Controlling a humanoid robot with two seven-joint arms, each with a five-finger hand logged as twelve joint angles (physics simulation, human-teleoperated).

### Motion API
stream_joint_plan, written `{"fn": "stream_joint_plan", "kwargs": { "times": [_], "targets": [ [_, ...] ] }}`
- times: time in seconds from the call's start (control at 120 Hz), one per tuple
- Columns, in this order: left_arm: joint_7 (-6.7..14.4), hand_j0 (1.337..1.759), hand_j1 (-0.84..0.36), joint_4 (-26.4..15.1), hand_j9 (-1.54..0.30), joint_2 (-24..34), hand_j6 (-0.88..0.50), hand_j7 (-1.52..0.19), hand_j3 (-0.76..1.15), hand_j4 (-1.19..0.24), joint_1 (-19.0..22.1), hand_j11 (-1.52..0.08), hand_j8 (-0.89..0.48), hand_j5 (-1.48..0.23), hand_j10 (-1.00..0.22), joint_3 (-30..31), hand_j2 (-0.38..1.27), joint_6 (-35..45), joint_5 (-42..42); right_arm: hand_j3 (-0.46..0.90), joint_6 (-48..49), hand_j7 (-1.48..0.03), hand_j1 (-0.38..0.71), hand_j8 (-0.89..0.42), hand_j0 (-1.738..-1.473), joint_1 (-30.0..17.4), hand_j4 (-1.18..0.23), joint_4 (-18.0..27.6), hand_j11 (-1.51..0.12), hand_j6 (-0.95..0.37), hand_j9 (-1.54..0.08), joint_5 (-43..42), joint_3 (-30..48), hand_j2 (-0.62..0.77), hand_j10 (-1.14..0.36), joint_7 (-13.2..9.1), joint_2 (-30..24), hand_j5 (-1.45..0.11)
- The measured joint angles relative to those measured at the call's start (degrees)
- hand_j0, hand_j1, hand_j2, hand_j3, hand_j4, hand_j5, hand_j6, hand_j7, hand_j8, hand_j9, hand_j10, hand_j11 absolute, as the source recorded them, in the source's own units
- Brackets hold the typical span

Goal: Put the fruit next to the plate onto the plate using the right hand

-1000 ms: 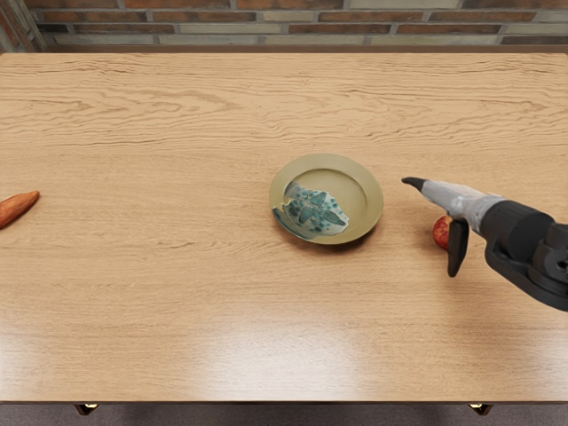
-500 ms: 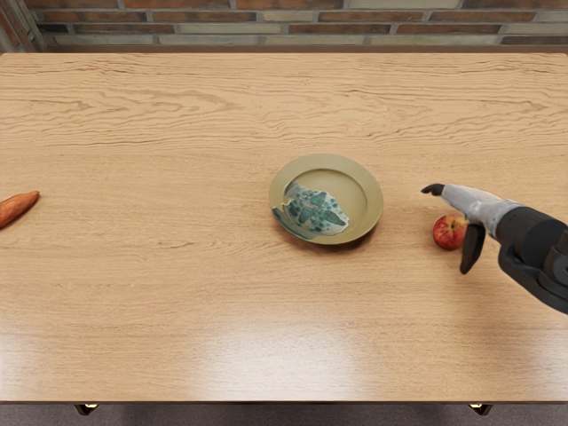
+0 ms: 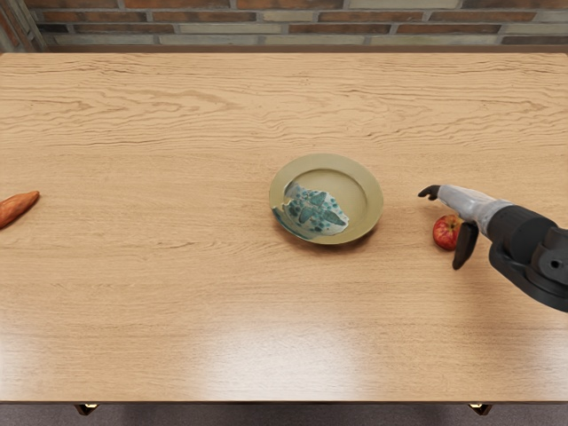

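Observation:
A small red apple lies on the table just right of the olive-green plate, which has a blue-green pattern in its middle. My right hand reaches in from the right edge and sits over the apple's right side. Its fingers are spread, with a dark thumb tip hanging down beside the fruit, and they do not close around it. The apple's right edge is hidden behind the hand. The left arm does not show.
An orange-red carrot-like thing lies at the far left edge of the wooden table. A brick wall runs along the table's back edge.
My right hand drew back to the right off the apple, uncovering it, then settled lower and closer against the fruit's right side. The apple and plate have not moved.

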Motion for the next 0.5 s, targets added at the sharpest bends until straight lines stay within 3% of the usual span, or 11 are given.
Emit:
{"fn": "stream_joint_plan", "kwargs": {
  "times": [0.5],
  "targets": [
    [0.0, 1.658, 0.34, 0.0, -0.01, 0.0, -0.01, -0.01, 0.0, -0.01, 0.0, -0.01, -0.01, -0.01, -0.01, 0.0, 0.0, -0.01, 0.0, 0.0, -5.01, -0.33, -0.04, -0.26, -1.658, -1.87, -0.26, 2.21, -0.33, -0.26, -0.33, -2.45, -0.62, -0.05, -0.26, 0.0, -0.18, -0.33]
  ]
}}
